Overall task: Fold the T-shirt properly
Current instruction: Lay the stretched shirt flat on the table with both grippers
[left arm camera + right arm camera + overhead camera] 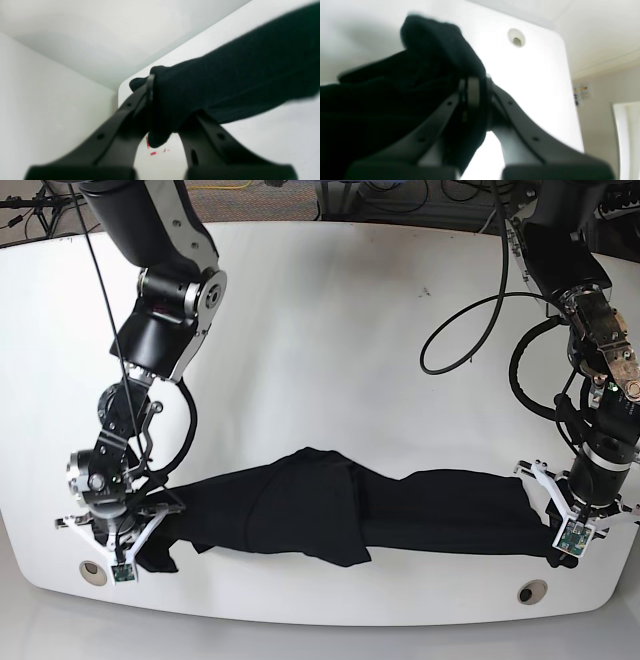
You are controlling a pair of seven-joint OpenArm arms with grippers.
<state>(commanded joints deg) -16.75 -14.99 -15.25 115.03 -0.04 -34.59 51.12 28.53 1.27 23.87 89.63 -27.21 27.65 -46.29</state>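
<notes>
Both pincers pinch the T-shirt (340, 505): left gripper (562, 532) on its right end, right gripper (140, 545) on its left end, black cloth stretched between them along the near edge of the white table (330, 330).

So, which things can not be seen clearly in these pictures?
- T-shirt print: hidden in the base view, folds cover it.
- Left gripper fingertips: left wrist view, cloth wraps them.
- Right gripper: right wrist view, blurred, cloth over the tips.
- Red label: left wrist view, too blurred to read.
</notes>
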